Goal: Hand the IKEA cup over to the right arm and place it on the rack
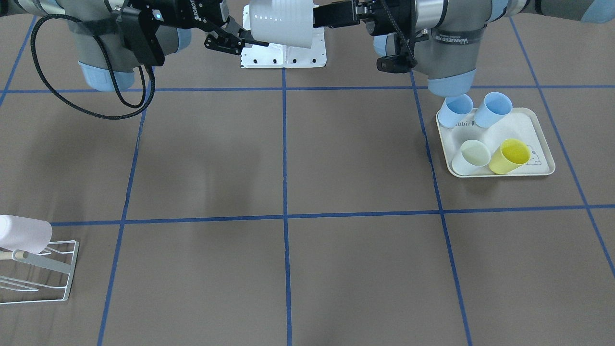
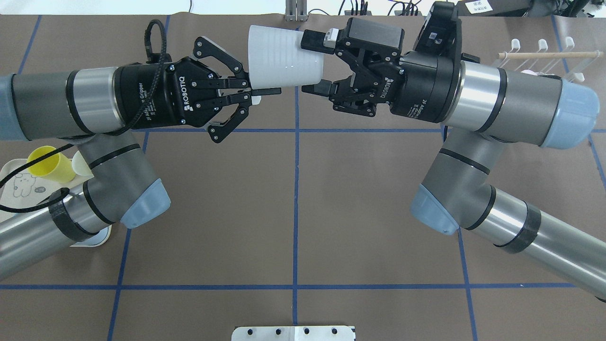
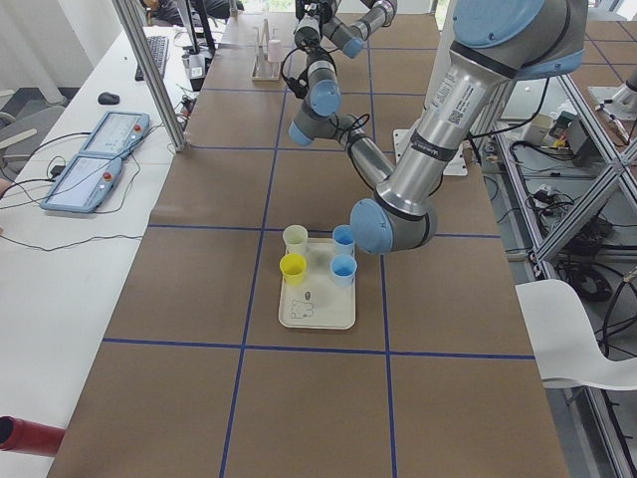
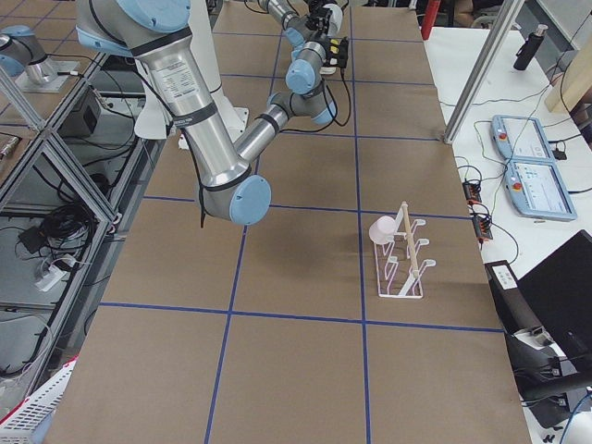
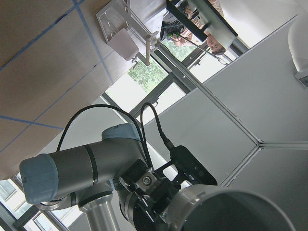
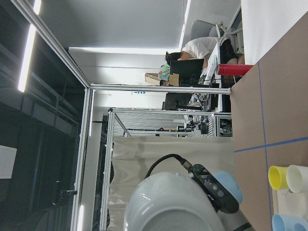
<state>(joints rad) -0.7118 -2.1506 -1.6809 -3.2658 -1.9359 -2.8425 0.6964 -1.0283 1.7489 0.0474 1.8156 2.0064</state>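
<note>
Closest to the left wrist camera is the cup [image 5: 231,211], its open mouth turned toward that lens. Seen from overhead, it hangs on its side well above the surface [image 2: 293,213]. Its long axis runs straight from one arm to the other, mouth toward the left pincer [image 2: 258,91] and base toward the right pincer [image 2: 316,64].

The left pincer is clamped together on the rim wall, at the edge of the mouth nearer the robot. The right pincer's fingers [image 2: 315,41] stand apart, one on each side of the base end and both at the cup's wall. Whether they already press on it I cannot tell.

By my reading the hand-over is at its midpoint. The right pincer needs a firm hold on the base end before the left lets go and backs off along the cup's axis.

The rack [image 2: 544,54] stands on the far right of the surface, beyond the right arm [image 2: 497,99], which is the nearer arm to it. A pink cup [image 1: 24,233] already sits on it. With the base end held, the mouth would be free to go over the dowel [image 2: 544,55].
</note>
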